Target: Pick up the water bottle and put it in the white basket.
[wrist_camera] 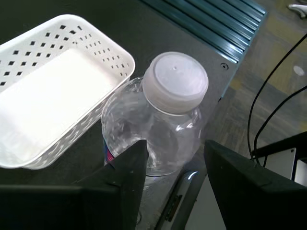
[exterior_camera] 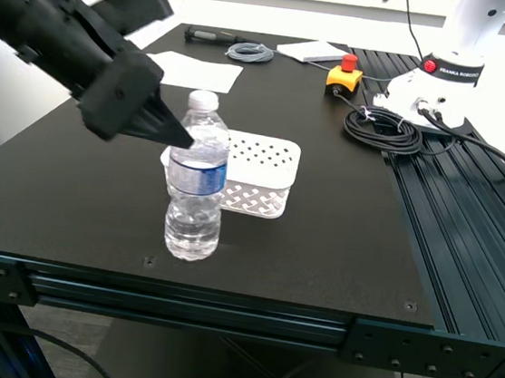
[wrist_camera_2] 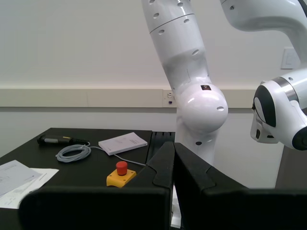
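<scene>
Clear ribbed plastic makes up the water bottle [exterior_camera: 197,183], which has a white cap and a blue-and-white label band; it stands upright on the black matte table [exterior_camera: 69,195], taller than the white basket [exterior_camera: 259,173] just behind it at about 1 o'clock in the exterior view. That basket is low and rectangular with rounded corners, a lattice along its lower wall and small holes in its side walls. My first gripper [exterior_camera: 178,133] reaches in from 10 o'clock in the exterior view, its black wedge-shaped fingers [wrist_camera: 125,168] spread apart with the bottle's shoulder between them; whether they touch the plastic I cannot tell. The first wrist view alone shows the cap's smooth top and the basket's plain white floor. My second gripper [wrist_camera_2: 173,165] appears only in its own wrist view, fingers pressed together with nothing held. That view also shows a yellow box with a red button [wrist_camera_2: 120,174], a coiled grey cable [wrist_camera_2: 73,153], a white booklet [wrist_camera_2: 123,143] and the glossy white arm of another robot [wrist_camera_2: 192,81].
</scene>
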